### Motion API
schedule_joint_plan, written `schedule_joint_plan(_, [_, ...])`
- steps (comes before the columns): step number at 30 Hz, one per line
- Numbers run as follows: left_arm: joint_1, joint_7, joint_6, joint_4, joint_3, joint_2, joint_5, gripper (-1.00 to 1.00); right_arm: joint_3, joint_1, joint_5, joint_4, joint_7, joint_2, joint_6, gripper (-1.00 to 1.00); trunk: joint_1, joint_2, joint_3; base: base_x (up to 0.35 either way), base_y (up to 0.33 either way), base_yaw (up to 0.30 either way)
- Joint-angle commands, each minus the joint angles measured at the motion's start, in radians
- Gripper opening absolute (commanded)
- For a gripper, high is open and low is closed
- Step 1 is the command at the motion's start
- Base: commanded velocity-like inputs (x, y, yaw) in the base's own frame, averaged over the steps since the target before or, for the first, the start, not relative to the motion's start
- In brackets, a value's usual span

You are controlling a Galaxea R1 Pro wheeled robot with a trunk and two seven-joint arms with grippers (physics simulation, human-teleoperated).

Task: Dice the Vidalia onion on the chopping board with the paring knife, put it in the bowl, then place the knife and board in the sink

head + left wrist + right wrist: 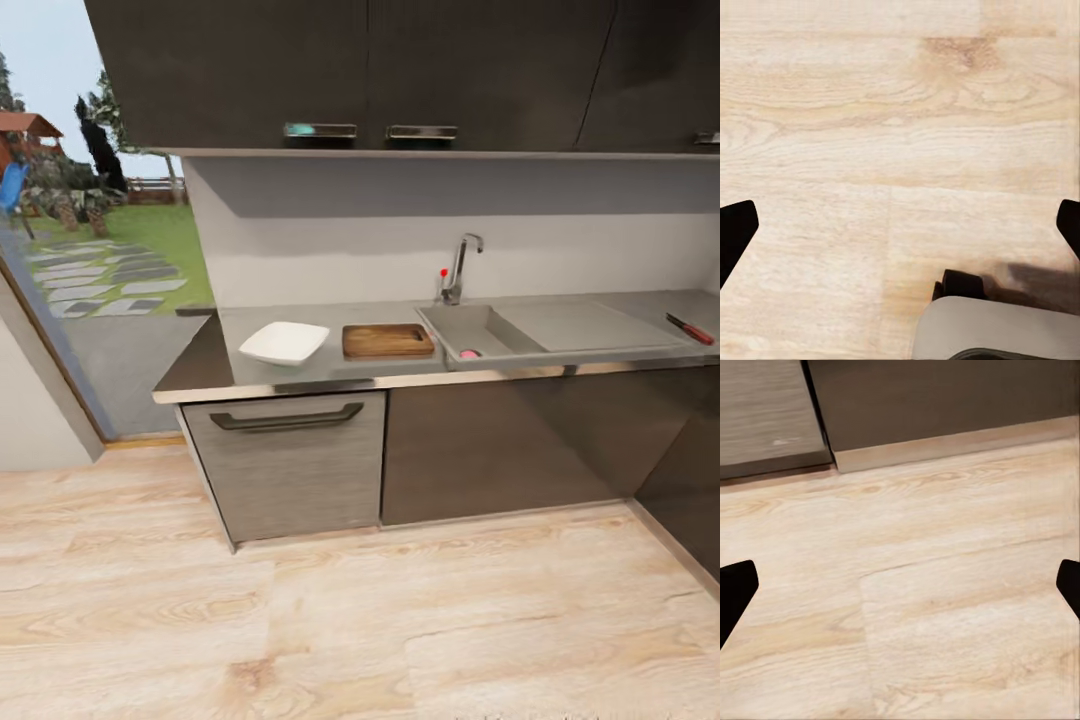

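Bowl (285,342) left of chopping board (388,341)

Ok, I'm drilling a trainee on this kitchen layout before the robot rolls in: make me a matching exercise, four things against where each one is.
Things:
1. bowl
2. board
3. onion
4. knife

Places:
A. in the sink basin, by its front wall
B. on the countertop, right of the drainboard
C. on the countertop, left of the board
D. on the countertop, between bowl and sink

Pairs: 1-C, 2-D, 3-A, 4-B
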Motion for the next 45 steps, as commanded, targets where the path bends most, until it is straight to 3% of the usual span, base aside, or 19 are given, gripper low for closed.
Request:
schedule_joint_plan(1, [0.000, 0.003, -0.002, -0.001, 0.000, 0.000, 0.000, 1.00, -0.009, 0.000, 0.004, 0.000, 0.005, 0.000, -0.001, 1.00, 0.000, 0.000, 0.000, 0.000, -0.268, -0.214])
schedule_joint_plan(20, [0.000, 0.000, -0.002, -0.001, -0.001, 0.000, 0.003, 1.00, -0.010, 0.000, 0.004, 0.000, 0.003, -0.004, 0.000, 1.00, 0.000, 0.000, 0.013, 0.000, -0.095, -0.123])
schedule_joint_plan(45, [0.000, 0.000, -0.001, 0.002, -0.002, 0.000, 0.003, 1.00, -0.010, 0.000, 0.004, 0.000, 0.003, -0.005, 0.000, 1.00, -0.096, 0.175, 0.091, 0.000, 0.000, 0.000])
